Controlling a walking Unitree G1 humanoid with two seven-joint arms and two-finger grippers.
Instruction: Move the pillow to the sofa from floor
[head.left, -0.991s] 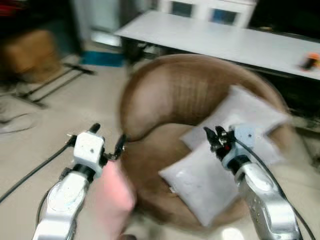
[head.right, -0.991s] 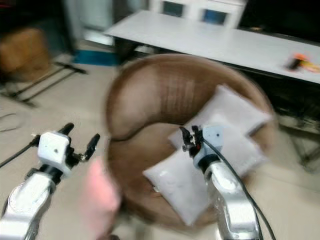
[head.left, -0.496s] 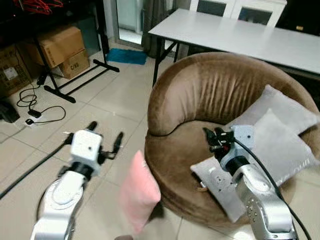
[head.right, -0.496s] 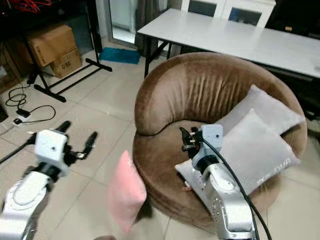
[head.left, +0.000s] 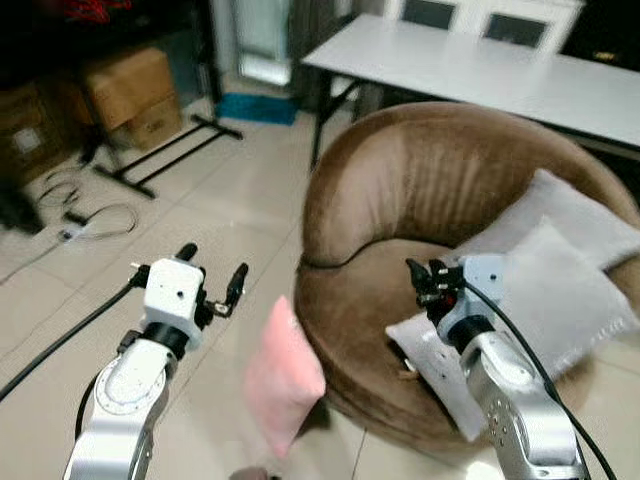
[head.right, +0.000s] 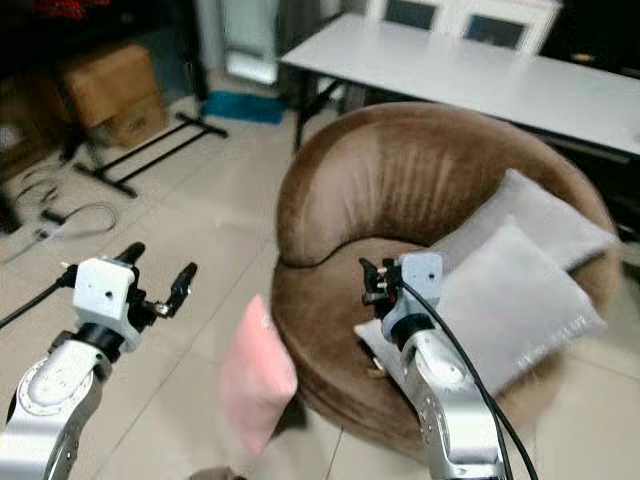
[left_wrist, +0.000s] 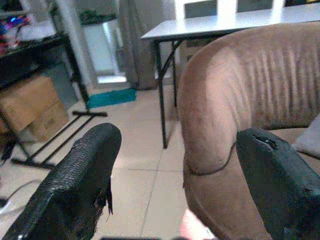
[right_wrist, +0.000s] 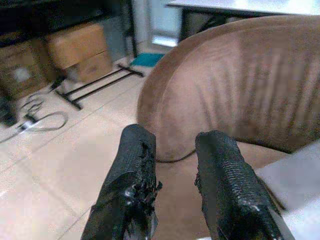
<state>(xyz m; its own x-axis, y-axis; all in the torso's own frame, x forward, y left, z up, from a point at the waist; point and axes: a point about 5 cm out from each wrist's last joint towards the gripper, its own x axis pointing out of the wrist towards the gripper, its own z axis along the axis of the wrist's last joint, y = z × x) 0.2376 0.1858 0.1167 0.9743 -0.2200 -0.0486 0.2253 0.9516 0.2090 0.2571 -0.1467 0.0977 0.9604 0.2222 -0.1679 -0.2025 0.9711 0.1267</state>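
Pink pillow (head.left: 283, 375), lower centre; brown ribbed sofa (head.left: 420, 190); grey cushions (head.left: 560, 270) at right; white worktop (head.left: 470, 70), top; beige tiled floor (head.left: 210, 230); tan boxes (head.left: 125, 90), upper left

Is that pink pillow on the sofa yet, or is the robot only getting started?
Only getting started. The pink pillow stands on the tiled floor beside the brown sofa, which has two grey cushions on its seat. The left gripper is open above the floor near the pillow, holding nothing; the right gripper hangs over the seat. Grasping, lifting and placing remain.
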